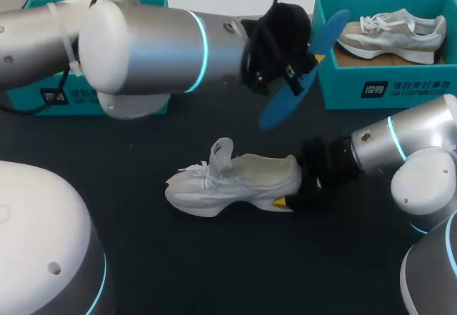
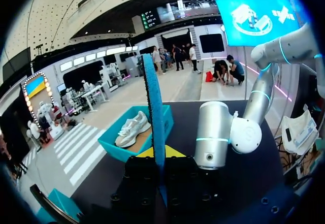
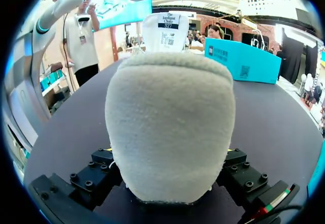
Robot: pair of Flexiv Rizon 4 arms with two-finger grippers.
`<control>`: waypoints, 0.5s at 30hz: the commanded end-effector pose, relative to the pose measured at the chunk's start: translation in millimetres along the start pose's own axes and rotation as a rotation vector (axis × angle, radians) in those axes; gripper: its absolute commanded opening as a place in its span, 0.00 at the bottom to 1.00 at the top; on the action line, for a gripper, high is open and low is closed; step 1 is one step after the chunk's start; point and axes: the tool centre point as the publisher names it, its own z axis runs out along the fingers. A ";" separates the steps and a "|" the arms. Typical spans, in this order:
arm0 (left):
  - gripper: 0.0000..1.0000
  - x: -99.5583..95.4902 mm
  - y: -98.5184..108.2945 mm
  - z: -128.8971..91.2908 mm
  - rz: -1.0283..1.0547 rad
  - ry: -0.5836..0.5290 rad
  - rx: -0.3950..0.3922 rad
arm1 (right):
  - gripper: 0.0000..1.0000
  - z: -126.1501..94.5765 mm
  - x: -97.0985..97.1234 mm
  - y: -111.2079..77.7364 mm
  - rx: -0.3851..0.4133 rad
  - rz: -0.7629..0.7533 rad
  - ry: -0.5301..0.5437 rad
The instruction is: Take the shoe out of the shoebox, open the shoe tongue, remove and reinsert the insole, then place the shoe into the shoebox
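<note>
Blue and thin, the insole is pinched in the left gripper and held up in the air just beside the teal shoebox, where a grey sneaker lies. The right gripper is clamped on the heel of the white shoe. That shoe sits upright on the black table with its tongue raised, apart from the box.

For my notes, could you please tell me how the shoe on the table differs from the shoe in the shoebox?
The shoe on the table is cream; the shoe in the shoebox is grey and white. The table shoe's tongue stands up; the boxed shoe's lies flat. The right gripper grips the table shoe's heel; nothing touches the boxed shoe. Both are laced sneakers.
</note>
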 end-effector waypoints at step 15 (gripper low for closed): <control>0.00 -4.0 -2.4 -10.6 -0.021 0.207 0.067 | 0.00 0.3 1.0 1.3 0.004 0.000 -0.002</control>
